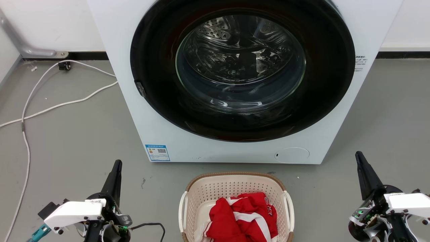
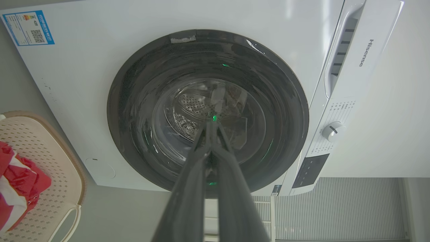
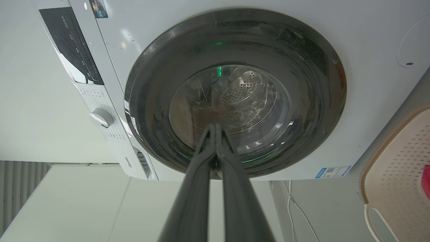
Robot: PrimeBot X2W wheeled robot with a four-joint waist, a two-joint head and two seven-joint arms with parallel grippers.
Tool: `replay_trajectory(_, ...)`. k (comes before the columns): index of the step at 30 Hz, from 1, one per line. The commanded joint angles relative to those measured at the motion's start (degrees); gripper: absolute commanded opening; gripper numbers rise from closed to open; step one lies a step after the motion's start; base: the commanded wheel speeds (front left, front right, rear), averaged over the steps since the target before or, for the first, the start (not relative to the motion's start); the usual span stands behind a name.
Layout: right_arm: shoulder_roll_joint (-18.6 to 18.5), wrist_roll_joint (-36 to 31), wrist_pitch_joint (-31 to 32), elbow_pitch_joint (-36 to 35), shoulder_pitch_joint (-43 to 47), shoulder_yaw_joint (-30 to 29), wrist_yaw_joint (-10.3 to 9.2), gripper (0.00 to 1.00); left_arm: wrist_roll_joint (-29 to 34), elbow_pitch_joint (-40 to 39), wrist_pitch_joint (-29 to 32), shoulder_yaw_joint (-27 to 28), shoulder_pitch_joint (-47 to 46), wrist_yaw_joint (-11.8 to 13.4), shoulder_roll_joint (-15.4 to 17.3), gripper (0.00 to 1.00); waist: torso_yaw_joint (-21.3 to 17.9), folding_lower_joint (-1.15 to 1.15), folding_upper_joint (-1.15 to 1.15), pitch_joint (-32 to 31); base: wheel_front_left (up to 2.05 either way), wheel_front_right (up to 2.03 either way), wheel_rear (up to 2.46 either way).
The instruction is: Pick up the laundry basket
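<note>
Cream plastic with perforated walls and a brown woven-look rim: that's the laundry basket (image 1: 231,189). It's sitting on the grey floor (image 1: 67,141) just in front of the washing machine (image 1: 127,101), dead centre between my two arms at the bottom of the head view. There's a red-and-white garment (image 1: 242,218) bundled inside, so I'd guess the whole thing is light. Thin plastic like this tends to flex though, and the load could slide if it tips.

The white side handles (image 1: 183,210) look like the sane place to grab, one per arm, lifting level. The rim is my fallback, but smooth plastic may slip between narrow fingers.

The left gripper (image 1: 117,165) sits well off to the basket's left and the right gripper (image 1: 358,157) well off to its right, both pointing at the washer. Both wrist views show the fingers pressed together with nothing between them, so they'd need to spread before going for a handle.
</note>
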Motion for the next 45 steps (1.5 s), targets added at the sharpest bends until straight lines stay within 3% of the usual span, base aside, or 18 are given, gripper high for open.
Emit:
replay_trajectory(1, 0.2, -0.2, 0.1, 0.1, -0.7, -0.1, 0.02, 0.0, 0.1, 0.0, 0.2, 0.2, -0.4, 0.0, -0.1, 0.0, 0.0, 0.0, 0.0, 0.0, 0.0, 0.0, 0.0)
replay_trajectory(24, 0.3, -0.4, 0.3, 0.1, -0.8, -0.2, 0.02, 0.0, 0.2, 0.0, 0.2, 0.3, -0.5, 0.0, -0.2, 0.0, 0.0, 0.0, 0.0, 0.0, 0.0, 0.0, 0.0)
replay_trajectory(25, 0.1, 0.0, 0.1, 0.0, 0.0, -0.2, 0.0, 1.0, 0.1, 0.0, 0.2, 0.1, 0.0, 0.0, -0.1, 1.0, 0.0, 0.0, 0.0, 0.0, 0.0, 0.0, 0.0)
replay_trajectory(38, 0.2, -2.9, -3.1, -0.7, 1.4, 1.5, 0.0, 1.0, 1.7, -1.1, -3.0, -2.1, 0.5, 0.0, -0.2, 1.0, 0.0, 0.0, 0.0, 0.1, 0.0, 0.0, 0.0)
replay_trajectory(45, 0.2, -12.7, -4.9, -1.7, 1.6, 1.0, 0.0, 1.0, 8.1, -3.2, -4.8, -2.7, 0.3, 0.0, -0.2, 1.0, 0.1, 0.0, 0.0, 0.2, 0.0, 0.0, 0.0)
